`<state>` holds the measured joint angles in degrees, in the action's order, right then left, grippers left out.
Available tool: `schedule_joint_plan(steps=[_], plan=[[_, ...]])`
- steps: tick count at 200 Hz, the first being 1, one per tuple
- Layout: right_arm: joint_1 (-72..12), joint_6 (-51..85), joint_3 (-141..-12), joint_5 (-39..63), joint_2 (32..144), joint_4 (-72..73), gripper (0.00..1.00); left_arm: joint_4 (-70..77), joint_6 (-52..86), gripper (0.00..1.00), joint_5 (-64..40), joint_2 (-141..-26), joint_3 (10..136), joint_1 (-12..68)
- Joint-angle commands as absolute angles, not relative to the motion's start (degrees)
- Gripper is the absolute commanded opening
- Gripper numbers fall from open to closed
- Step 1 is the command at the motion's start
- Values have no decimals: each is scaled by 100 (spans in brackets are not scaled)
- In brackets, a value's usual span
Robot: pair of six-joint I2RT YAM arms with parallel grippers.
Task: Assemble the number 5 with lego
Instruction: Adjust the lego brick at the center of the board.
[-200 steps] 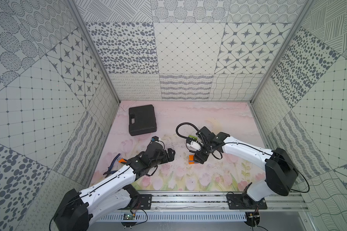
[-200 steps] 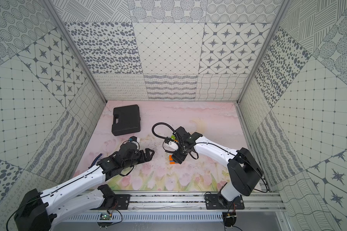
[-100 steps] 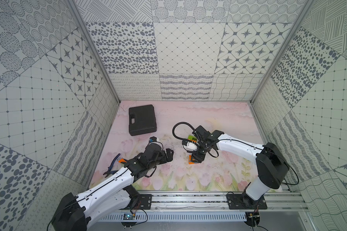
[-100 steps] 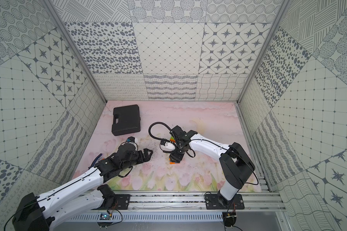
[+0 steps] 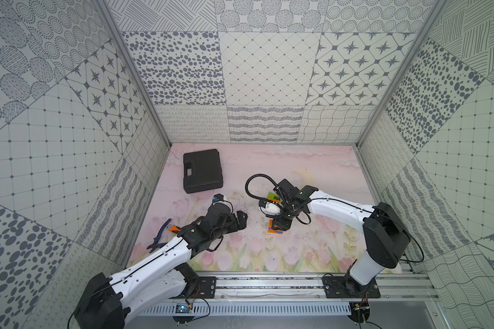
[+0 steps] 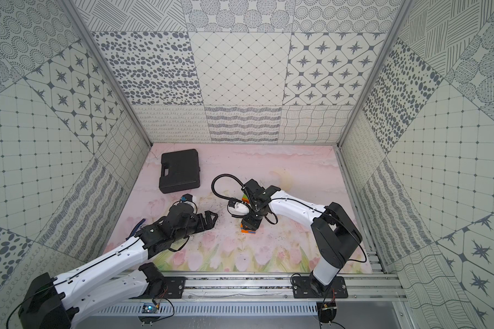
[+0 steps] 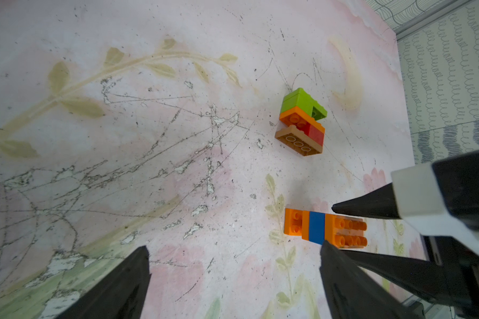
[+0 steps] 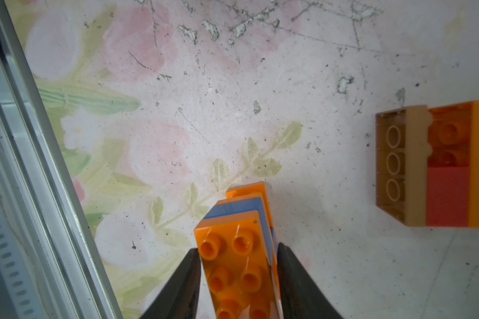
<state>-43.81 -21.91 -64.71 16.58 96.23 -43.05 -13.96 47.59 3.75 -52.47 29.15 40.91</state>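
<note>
An orange and blue lego piece [image 8: 233, 265] lies on the pink floral mat, its orange end showing under the right arm in both top views [image 5: 274, 230] [image 6: 247, 230]. My right gripper [image 8: 237, 247] points down over it, and both black fingers are closing on its two long sides. A second lego cluster of green, orange, red and tan bricks [image 7: 302, 124] [image 8: 437, 165] lies just beyond; its green top shows in a top view [image 5: 273, 196]. My left gripper [image 7: 234, 245] [image 5: 241, 219] hovers open and empty to the left, facing both lego pieces.
A black case [image 5: 202, 171] lies at the back left of the mat. An orange and blue handled hand tool [image 5: 161, 230] lies at the left edge beside the left arm. The metal rail [image 5: 268, 284] runs along the front, and patterned walls enclose the mat.
The right gripper's fingers are closing in on the sides of the orange and blue lego piece. The left arm has shifted only slightly and stays open.
</note>
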Motion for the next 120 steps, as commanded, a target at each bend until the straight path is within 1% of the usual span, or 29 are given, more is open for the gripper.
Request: schedule_joint_plan(steps=[1, 22, 61, 80, 120], plan=[[-4407, -2268, -6396, 1738, 9729, -4269, 47, -1470, 4746, 99, 444, -5275, 2981, 4096], [-4411, -2188, -6342, 1627, 9680, -4146, 47, -1472, 4727, 99, 423, -5308, 3013, 4095], [-4407, -2095, -6355, 1915, 9558, -4051, 36, -1431, 4702, 99, 462, -5318, 3022, 4096], [-4407, -1997, -6415, 2258, 9532, -4056, 33, -1478, 4693, 99, 456, -5326, 3069, 4097], [-4412, -1997, -6623, 3370, 9776, -4077, 35, -1615, 4756, 99, 576, -5168, 3011, 4091]])
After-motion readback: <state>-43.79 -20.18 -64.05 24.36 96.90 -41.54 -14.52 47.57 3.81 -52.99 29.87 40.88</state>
